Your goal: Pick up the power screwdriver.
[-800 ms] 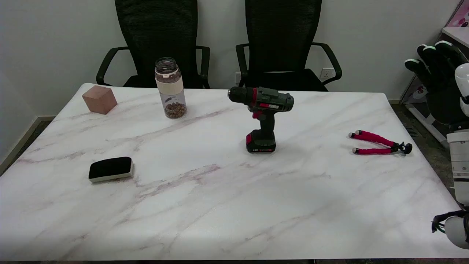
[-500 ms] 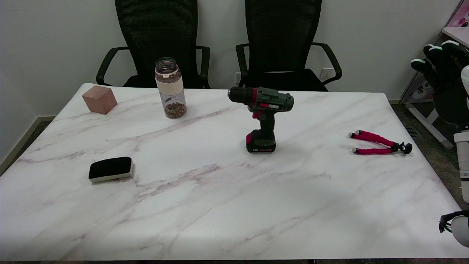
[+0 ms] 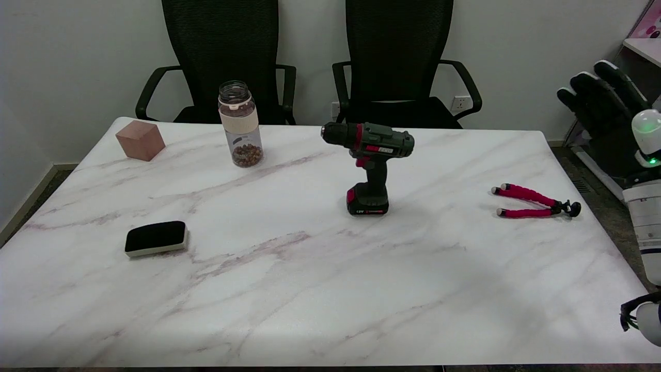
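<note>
Well left of the hand [image 3: 604, 111], which hangs off the tabletop's [image 3: 310, 289] right edge with fingers spread and nothing held, the power screwdriver [image 3: 371, 166] stands upright on its battery base: dark green with red trim. White marble-patterned tabletop, two black chairs [image 3: 397, 62] behind. Its chuck points away from the hand.

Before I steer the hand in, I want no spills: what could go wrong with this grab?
The power screwdriver stands upright on its narrow battery base, top-heavy; a sideways nudge could topple it. The right hand, open and off the table's right edge, may sweep the red-legged tripod lying between them.
</note>
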Controlling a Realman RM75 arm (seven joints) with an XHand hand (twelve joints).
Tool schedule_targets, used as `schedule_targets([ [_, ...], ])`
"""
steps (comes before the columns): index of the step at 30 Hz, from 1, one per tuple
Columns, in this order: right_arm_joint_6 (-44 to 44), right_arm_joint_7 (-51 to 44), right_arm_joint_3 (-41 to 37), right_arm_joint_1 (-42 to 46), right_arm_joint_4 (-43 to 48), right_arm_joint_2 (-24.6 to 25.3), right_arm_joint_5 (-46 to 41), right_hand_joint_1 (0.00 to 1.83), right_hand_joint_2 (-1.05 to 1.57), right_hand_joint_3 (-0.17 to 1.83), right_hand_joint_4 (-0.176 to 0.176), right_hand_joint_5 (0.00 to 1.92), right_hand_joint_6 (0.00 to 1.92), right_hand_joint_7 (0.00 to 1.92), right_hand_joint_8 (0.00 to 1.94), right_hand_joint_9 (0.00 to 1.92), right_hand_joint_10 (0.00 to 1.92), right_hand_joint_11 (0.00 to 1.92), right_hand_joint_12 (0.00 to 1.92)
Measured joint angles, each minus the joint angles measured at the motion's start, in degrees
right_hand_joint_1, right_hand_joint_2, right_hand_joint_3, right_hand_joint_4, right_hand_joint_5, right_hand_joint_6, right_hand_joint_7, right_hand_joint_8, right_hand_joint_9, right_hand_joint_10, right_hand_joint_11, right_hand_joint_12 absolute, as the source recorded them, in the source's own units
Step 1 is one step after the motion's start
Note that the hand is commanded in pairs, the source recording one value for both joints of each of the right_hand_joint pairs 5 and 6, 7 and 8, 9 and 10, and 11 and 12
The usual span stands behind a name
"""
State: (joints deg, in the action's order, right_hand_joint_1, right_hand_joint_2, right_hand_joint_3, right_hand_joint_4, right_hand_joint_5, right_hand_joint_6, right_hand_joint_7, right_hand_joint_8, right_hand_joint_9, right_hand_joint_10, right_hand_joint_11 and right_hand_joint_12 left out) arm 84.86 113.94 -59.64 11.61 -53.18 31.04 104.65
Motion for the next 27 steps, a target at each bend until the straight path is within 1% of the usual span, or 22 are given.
schedule_targets([
  [4,-3.48,-0.52,0.03,-0.80,-0.46,0.58,1.52,0.90,-0.06,0.94,0.104,0.45,0.45,0.45,0.45,0.29,0.29,0.34,0.34],
  [7,-6.49,-0.86,0.07,-1.69,-0.83,1.45,2.55,0.91,-0.06,0.91,0.115,0.45,0.45,0.45,0.45,0.28,0.28,0.32,0.32],
  [15,-12.90,-1.35,1.92,-5.96,-0.67,4.49,5.00,0.91,-0.06,0.88,0.123,0.45,0.45,0.45,0.45,0.28,0.28,0.30,0.30],
  [27,-18.57,-1.44,9.48,-15.57,2.31,9.21,6.98,0.91,-0.06,0.86,0.136,0.45,0.45,0.45,0.45,0.27,0.27,0.29,0.29],
])
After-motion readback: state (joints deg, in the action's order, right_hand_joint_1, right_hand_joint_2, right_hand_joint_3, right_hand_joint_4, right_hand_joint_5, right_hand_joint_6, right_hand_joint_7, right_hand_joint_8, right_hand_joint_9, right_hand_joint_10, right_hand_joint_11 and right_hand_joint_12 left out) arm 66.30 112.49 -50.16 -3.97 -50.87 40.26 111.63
